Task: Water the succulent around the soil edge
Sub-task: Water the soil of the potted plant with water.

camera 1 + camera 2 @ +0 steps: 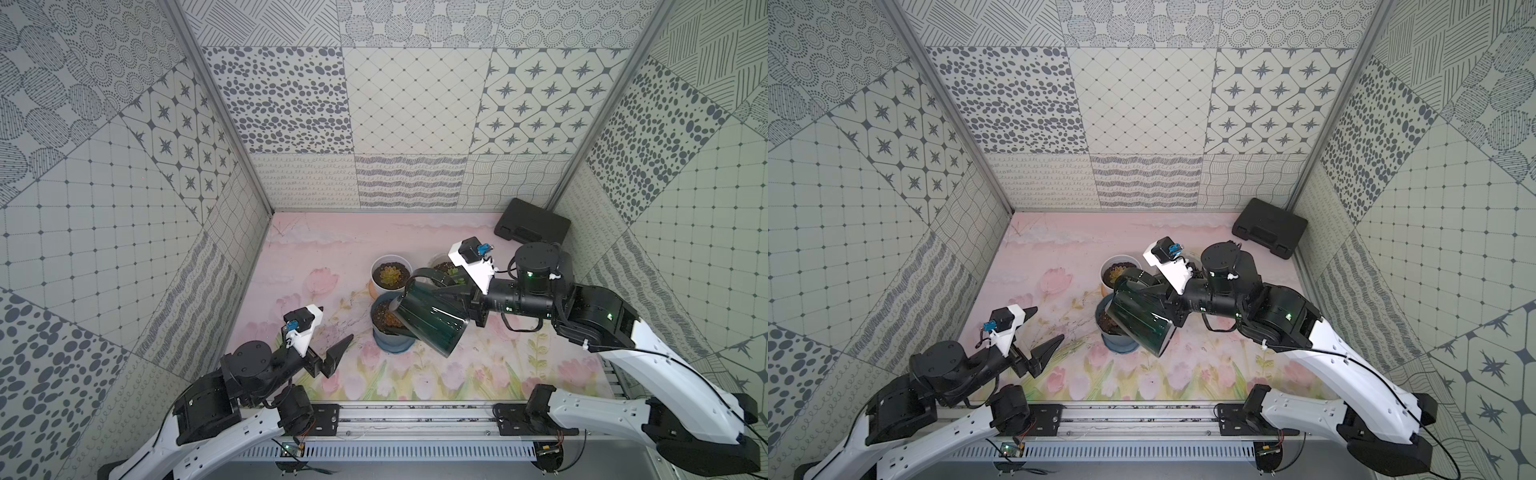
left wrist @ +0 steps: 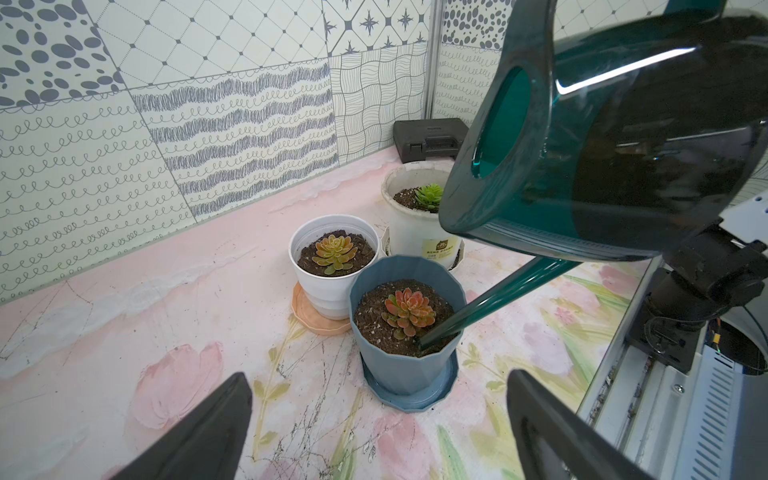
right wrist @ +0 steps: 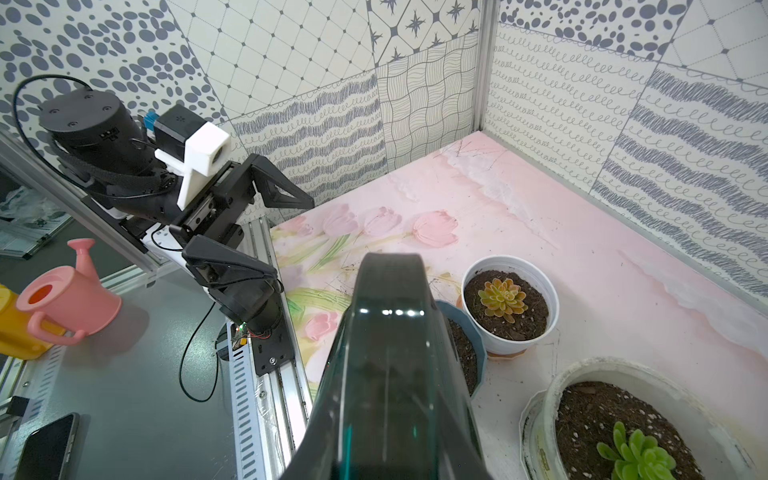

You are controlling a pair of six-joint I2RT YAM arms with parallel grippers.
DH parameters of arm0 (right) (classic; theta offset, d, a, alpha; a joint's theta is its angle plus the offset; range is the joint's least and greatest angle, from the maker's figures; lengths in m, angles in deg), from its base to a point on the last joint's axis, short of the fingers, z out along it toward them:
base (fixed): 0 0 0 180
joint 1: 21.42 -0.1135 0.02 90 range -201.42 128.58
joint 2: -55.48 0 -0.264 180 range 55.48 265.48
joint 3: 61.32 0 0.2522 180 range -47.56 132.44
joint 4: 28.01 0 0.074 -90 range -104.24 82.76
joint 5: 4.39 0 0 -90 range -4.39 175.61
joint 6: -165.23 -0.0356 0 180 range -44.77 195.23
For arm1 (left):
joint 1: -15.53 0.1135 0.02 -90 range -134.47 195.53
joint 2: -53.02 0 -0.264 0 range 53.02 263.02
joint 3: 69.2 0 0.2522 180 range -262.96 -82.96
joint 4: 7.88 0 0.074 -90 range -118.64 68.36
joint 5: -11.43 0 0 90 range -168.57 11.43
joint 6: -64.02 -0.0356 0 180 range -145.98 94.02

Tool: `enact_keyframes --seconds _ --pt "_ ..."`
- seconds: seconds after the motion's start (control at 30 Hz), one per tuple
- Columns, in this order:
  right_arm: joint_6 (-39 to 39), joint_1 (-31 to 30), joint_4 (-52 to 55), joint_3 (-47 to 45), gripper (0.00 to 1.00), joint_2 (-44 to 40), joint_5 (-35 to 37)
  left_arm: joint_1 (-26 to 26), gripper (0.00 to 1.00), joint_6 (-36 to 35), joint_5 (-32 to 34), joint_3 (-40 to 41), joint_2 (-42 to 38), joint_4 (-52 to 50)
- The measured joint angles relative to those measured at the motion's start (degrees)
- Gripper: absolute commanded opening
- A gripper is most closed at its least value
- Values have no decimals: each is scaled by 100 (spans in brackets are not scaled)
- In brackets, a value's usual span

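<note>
A dark green watering can (image 1: 428,320) hangs tilted over the blue pot (image 1: 390,340), and my right gripper (image 1: 461,301) is shut on its handle. In the left wrist view the can's spout (image 2: 490,299) slants down, with its tip touching the soil at the rim of the blue pot (image 2: 405,365), beside the red-orange succulent (image 2: 407,311). In the right wrist view the can (image 3: 390,374) hides the jaws and most of that pot. My left gripper (image 1: 336,324) hovers open and empty, left of the blue pot and nearer the front, with its fingers (image 2: 232,399) wide apart.
A white pot with a yellow-green succulent (image 1: 390,274) stands just behind the blue pot. A larger white pot with a green succulent (image 2: 428,197) sits right of it. A black case (image 1: 532,226) lies in the back right corner. A pink watering can (image 3: 66,299) stands outside the rail.
</note>
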Motion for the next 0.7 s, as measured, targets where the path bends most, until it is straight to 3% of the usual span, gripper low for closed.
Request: enact_keyframes --seconds 0.7 --pt "310 -2 1281 1119 0 334 313 0 99 0 -2 0 0 0"
